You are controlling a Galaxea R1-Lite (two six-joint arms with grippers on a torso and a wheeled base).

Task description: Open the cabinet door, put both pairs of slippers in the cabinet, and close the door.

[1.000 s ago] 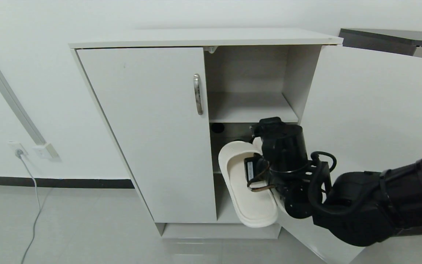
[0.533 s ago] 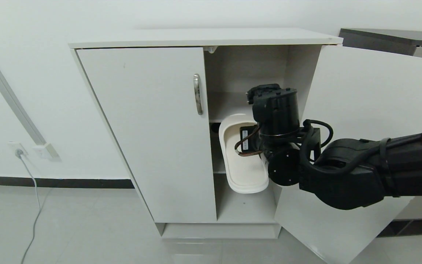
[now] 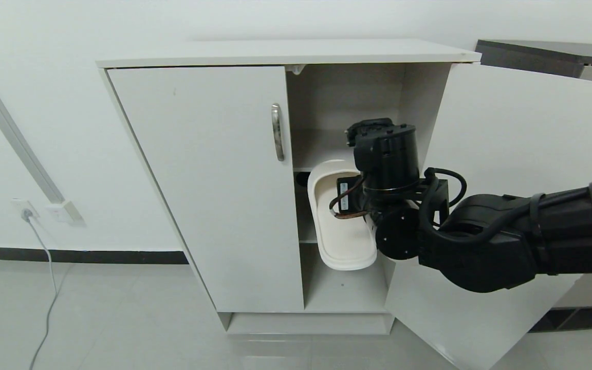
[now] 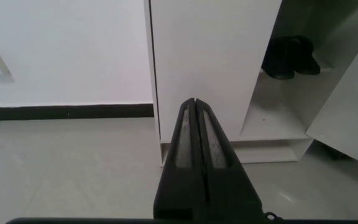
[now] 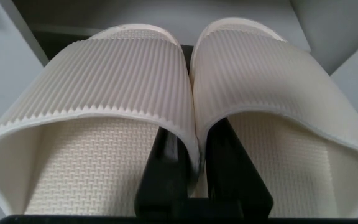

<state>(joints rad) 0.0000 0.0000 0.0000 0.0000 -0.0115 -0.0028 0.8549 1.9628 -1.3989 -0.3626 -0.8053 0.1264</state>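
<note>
The left end effector (image 4: pixel 194 109) is closed on nothing and hangs above the floor (image 4: pixel 73 168) before the cabinet (image 3: pixel 198 180). The right end effector (image 5: pixel 191 171) grips the white slippers (image 5: pixel 104 81) by their inner edges, at the cabinet's open right half. Deeper inside, a black pair (image 4: pixel 291 53) stands on a shelf.

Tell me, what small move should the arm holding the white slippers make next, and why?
Probably ease forward, deeper into the cabinet. The right end effector is shut on the white slippers, whose heels hang outside the open doorway, so letting go now would likely drop them.
</note>
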